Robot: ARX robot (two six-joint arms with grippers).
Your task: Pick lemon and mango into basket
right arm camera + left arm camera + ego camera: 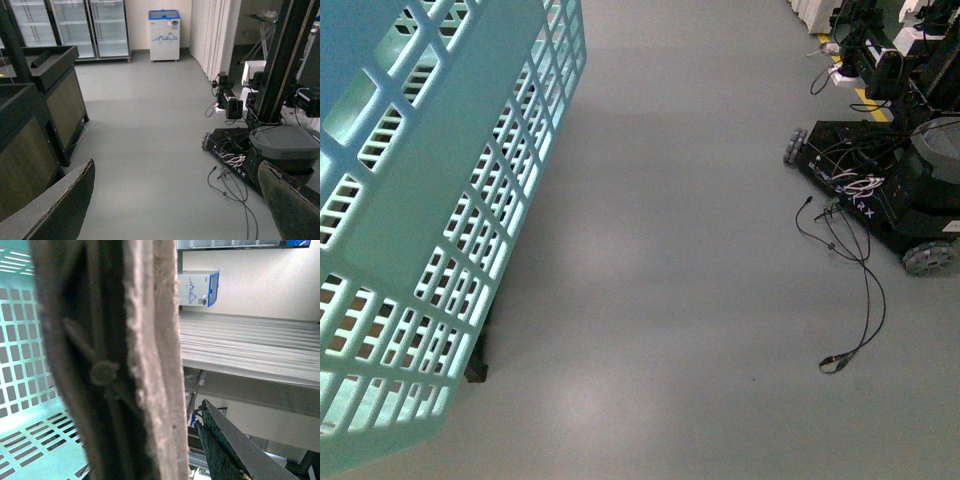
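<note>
The turquoise slotted basket (430, 220) hangs tilted close to the front camera and fills the left of that view. In the left wrist view its brown handle (145, 355) crosses the frame up close, with the slotted wall (25, 345) behind it. My left gripper (192, 430) is shut on that handle; only one dark finger (225, 450) shows. My right gripper (175, 200) is open over bare grey floor, nothing between its fingers (60, 205). The lemon and the mango are out of view.
Another robot's black wheeled base (890, 190) stands at the right with loose cables (855, 300) trailing on the floor. Dark cabinets (35, 115) line the left in the right wrist view. Glass-door fridges (70, 25) and a white-blue chest freezer (164, 35) stand at the back.
</note>
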